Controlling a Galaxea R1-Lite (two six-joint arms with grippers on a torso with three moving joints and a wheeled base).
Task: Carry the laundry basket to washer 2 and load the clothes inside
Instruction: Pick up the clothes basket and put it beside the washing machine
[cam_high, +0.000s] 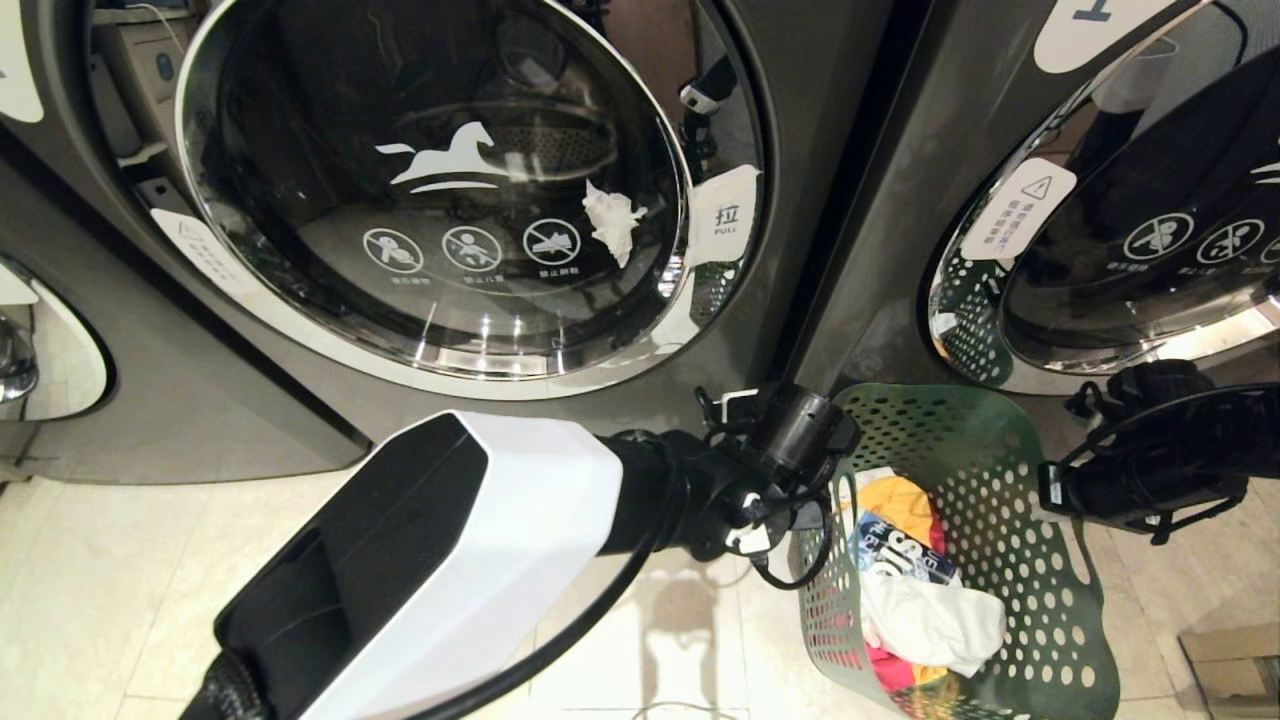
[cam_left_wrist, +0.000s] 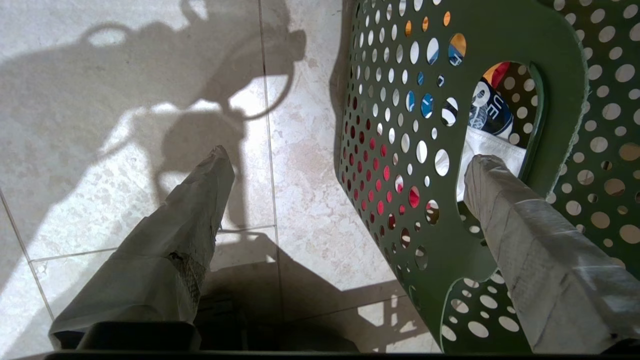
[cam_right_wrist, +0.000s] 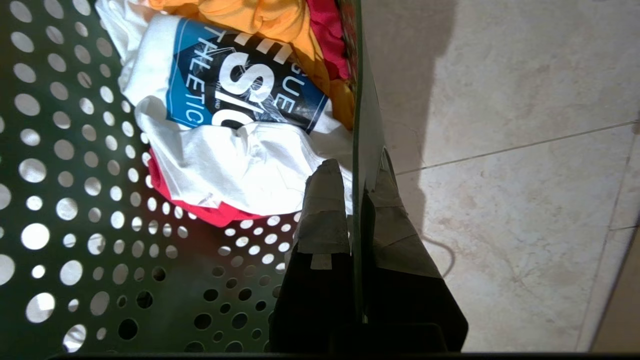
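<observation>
Right gripper (cam_right_wrist: 357, 185) pinches the laundry basket (cam_right_wrist: 75, 200) wall by the clothes (cam_right_wrist: 240, 165); left gripper (cam_left_wrist: 345, 165) is wide apart.

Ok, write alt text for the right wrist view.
The right gripper is shut on the laundry basket wall, one finger inside, one outside. Inside lie the clothes: white printed, yellow-orange and pink-red garments. Pale floor tiles show beyond.

The left washer door (cam_high: 440, 190) bears a white horse logo, three round prohibition signs and a tag (cam_high: 723, 215) reading "拉 PULL". The right washer door (cam_high: 1150, 210) has a triangle warning sticker (cam_high: 1017, 208) and similar round signs. The white garment (cam_right_wrist: 240, 95) reads "ATHLETIC" beside larger, partly folded letters.
</observation>
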